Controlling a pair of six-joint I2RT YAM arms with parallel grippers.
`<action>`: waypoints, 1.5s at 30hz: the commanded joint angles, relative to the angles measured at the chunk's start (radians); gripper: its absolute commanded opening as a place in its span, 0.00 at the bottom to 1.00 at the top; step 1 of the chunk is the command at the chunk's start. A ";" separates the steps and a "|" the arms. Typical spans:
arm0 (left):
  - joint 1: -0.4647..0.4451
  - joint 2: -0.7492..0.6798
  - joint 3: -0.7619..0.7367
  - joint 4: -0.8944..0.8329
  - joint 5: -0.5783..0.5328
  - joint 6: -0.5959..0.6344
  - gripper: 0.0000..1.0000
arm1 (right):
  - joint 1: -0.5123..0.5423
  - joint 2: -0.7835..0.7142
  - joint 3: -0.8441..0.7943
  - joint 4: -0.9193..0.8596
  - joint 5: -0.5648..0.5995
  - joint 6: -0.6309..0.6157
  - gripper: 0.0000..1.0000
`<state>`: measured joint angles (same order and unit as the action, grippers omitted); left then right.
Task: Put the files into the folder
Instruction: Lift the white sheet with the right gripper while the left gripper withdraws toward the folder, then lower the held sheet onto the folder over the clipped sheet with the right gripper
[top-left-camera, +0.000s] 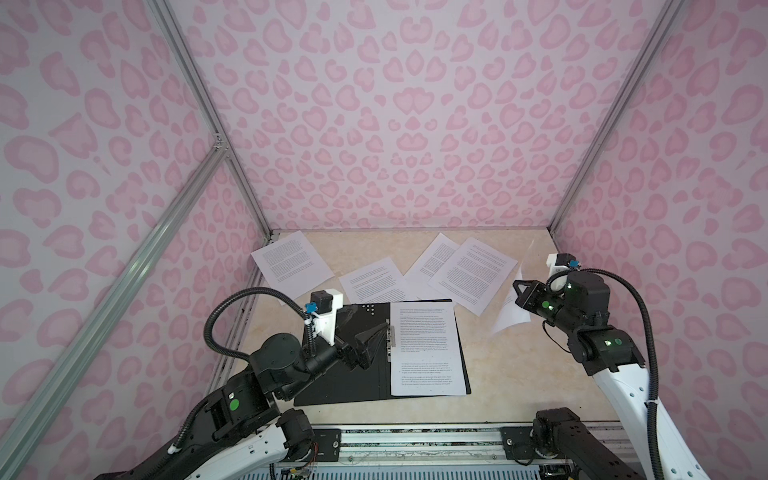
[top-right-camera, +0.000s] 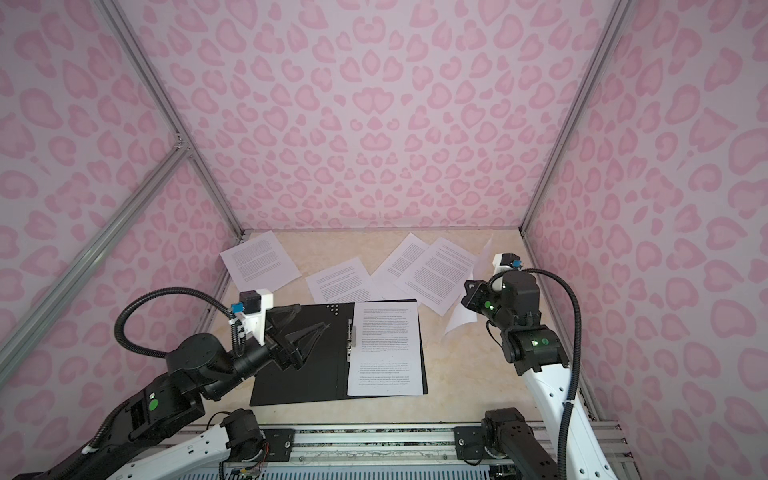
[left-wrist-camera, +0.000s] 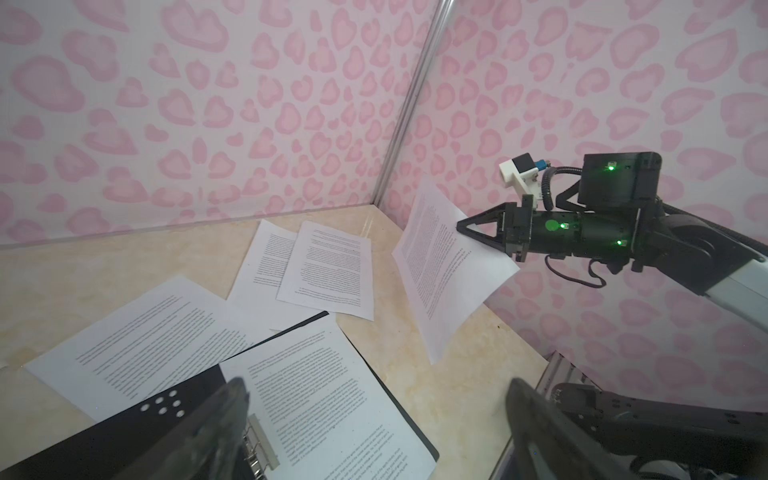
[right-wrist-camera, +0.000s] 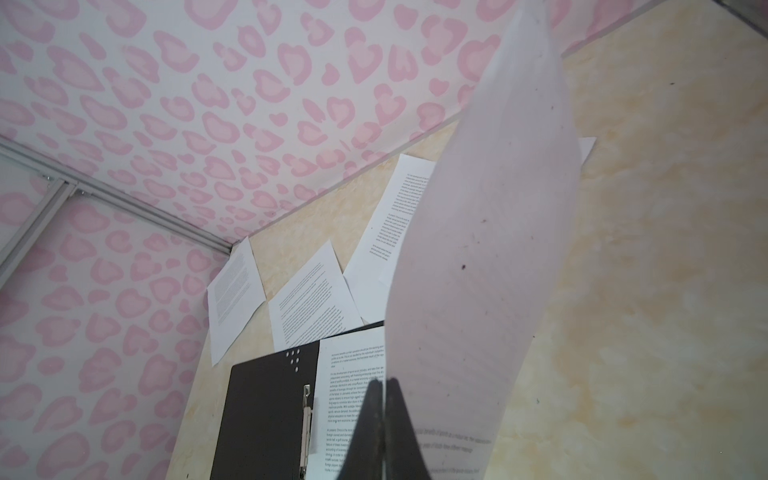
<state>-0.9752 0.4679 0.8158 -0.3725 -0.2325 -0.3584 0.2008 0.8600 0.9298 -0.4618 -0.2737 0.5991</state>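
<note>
- My right gripper (left-wrist-camera: 460, 226) has its jaws pinched flat on the edge of one sheet (left-wrist-camera: 440, 266). It hangs in the air on the right, curling, clear of the table.
- My left gripper (top-right-camera: 315, 316) has its jaws spread wide with nothing in them, hovering over the left half of the folder (top-left-camera: 345, 382).
- The folder lies open near the middle, black inside up. One filed page (top-left-camera: 426, 349) sits on its right half, just beside the metal clip (top-left-camera: 390, 340) at the spine.
- So I'd say I'm mid-carry, bringing this sheet over to the folder.
- Next move, I reckon: swing left, come in low and let the dangling end land first. Then lay it square on the filed page before letting go. Floppy paper, so it could easily slide or fold.
- The other files are four loose sheets on the far side. One is far left (top-left-camera: 289, 264) and one in the middle (top-left-camera: 374, 280) reaches the folder's far edge. Two overlap far right (top-left-camera: 471, 274).
- The table (top-left-camera: 519, 374) is pale beige and marbled, and it looks smooth.
- The pink heart-spot walls (top-left-camera: 395, 124) close in three sides, with aluminium frame bars (top-left-camera: 199, 91) at the corners.
</note>
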 joint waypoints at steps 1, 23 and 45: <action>0.000 -0.094 -0.044 -0.185 -0.155 0.011 0.97 | 0.127 0.052 0.037 0.008 0.109 -0.007 0.00; 0.000 -0.146 -0.130 -0.327 -0.121 -0.047 0.97 | 0.434 0.108 -0.162 0.486 0.014 0.295 0.00; 0.000 -0.123 -0.133 -0.309 -0.067 -0.027 0.97 | 0.667 -0.081 -0.715 0.591 0.480 0.533 0.00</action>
<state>-0.9752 0.3431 0.6827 -0.7071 -0.3096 -0.3923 0.8406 0.7986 0.2199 0.1257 0.0822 1.0893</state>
